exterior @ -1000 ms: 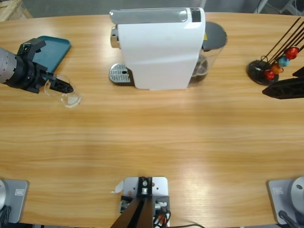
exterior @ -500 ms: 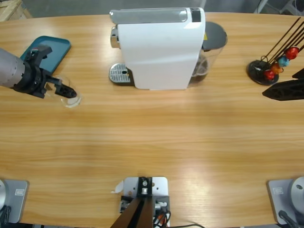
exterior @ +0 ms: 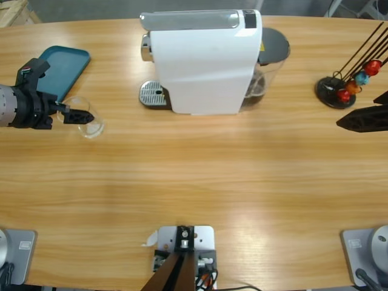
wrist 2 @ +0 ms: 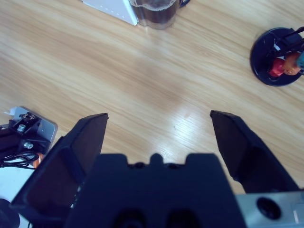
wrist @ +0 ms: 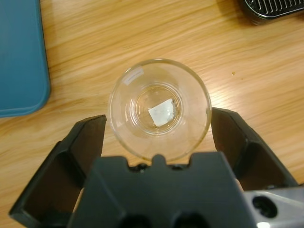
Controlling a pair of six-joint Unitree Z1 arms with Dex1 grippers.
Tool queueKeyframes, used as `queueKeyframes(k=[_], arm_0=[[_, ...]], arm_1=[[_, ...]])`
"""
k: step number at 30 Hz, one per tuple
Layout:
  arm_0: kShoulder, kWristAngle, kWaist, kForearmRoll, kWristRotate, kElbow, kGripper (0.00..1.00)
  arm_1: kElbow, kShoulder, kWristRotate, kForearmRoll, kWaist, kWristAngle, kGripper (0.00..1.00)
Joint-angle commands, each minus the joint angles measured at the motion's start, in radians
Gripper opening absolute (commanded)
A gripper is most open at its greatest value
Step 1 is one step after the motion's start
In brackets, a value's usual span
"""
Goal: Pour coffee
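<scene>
A clear empty glass (wrist: 159,110) stands on the wooden table (exterior: 194,182), between the two jaws of my left gripper (wrist: 159,114). The jaws are open, one on each side of its rim. In the high view this gripper (exterior: 85,115) reaches in from the left edge to the glass (exterior: 90,125). The clear container at the white coffee machine's (exterior: 203,60) right end is its water tank. My right gripper (exterior: 342,122) hovers open at the right edge, holding nothing (wrist 2: 159,116).
A teal tray (exterior: 60,68) lies just behind the glass at the far left. The machine's drip grate (exterior: 153,94) faces left. A black capsule stand (exterior: 339,91) with red, orange and blue capsules stands at the far right.
My left arm has swung from a slant to lie level along the table's left side, with its jaws still at the glass. The glass has not moved. The right gripper has drifted slightly right.
</scene>
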Motion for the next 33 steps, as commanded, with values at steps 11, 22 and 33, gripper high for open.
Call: queueKeyframes(k=[11, 22, 33], arm_0=[[-0.008, 0.023, -0.009, -0.098, 0.0, 0.076, 0.26], [-0.035, 0.022, -0.015, -0.288, 0.084, 0.071, 0.264], [0.07, -0.196, -0.024, -0.394, 0.263, -0.027, 0.264]], arm_1=[[0.016, 0.027, -0.023, 0.032, -0.017, 0.019, 0.964], [0.01, 0.034, -0.027, 0.035, -0.024, 0.019, 0.964], [0.009, 0.037, -0.061, 0.048, -0.068, 0.027, 0.964]])
